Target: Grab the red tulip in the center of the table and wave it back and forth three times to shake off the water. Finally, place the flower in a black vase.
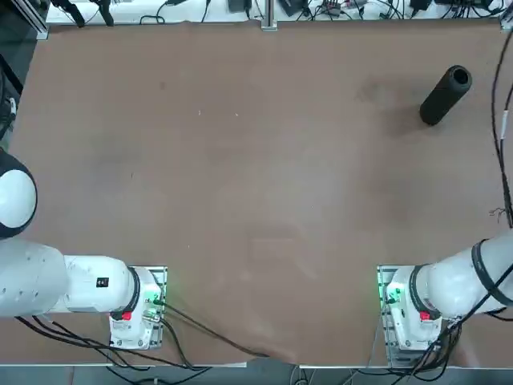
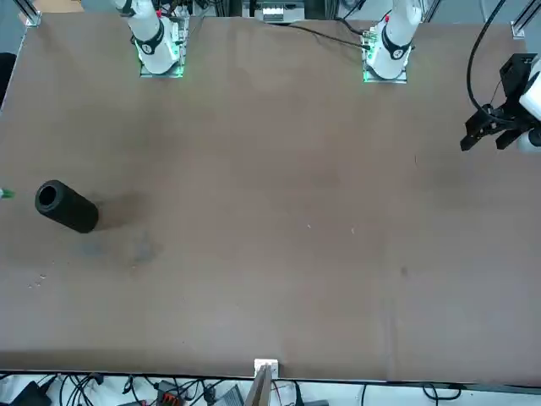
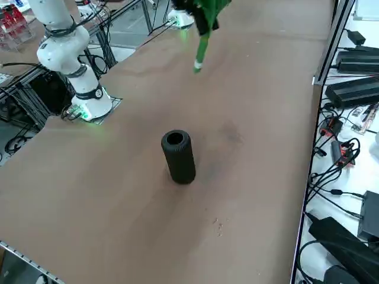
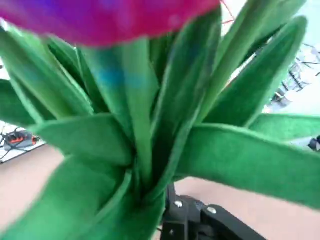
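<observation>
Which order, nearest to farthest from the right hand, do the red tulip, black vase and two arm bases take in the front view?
1. red tulip: gripped in the right hand; its green tip shows at the left edge.
2. black vase: just inside the left edge.
3. right arm's base: top left.
4. left arm's base: top right.

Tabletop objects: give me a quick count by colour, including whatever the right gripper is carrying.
Black: 1, the black vase, standing on the table.
Red and green: 1, the red tulip, held off the table in the shut right gripper, its stem hanging down.
Total: 2
</observation>
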{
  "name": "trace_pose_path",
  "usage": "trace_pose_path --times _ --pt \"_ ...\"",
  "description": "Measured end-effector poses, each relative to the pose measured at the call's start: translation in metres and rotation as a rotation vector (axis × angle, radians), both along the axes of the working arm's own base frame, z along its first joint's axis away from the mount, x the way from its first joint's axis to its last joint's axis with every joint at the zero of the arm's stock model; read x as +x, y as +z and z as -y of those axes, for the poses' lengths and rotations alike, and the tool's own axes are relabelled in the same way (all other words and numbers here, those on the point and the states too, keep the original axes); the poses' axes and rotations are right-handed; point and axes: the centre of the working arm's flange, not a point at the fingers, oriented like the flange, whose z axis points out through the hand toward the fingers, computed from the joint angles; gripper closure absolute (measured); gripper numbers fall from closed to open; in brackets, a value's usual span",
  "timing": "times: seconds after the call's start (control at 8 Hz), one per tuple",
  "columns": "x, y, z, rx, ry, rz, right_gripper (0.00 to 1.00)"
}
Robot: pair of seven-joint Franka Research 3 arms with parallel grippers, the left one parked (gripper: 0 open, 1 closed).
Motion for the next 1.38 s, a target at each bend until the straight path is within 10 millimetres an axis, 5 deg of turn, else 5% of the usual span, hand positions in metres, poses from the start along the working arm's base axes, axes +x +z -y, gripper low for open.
trace_pose_path --times 0.12,0.38,0.75,1.12,1.38 --pt "-0.003 0.0 0.012 0.004 0.017 -0.003 0.89" --pt "0.003 0.003 -0.026 0.018 0.065 0.007 0.89" --pt "0.007 0.0 -0.158 0.03 0.015 0.001 0.89" --pt "-0.023 -0.02 -0.3 -0.02 -0.135 -0.001 0.89" --pt "-0.041 -0.033 -0.352 -0.029 -0.194 -0.001 0.89"
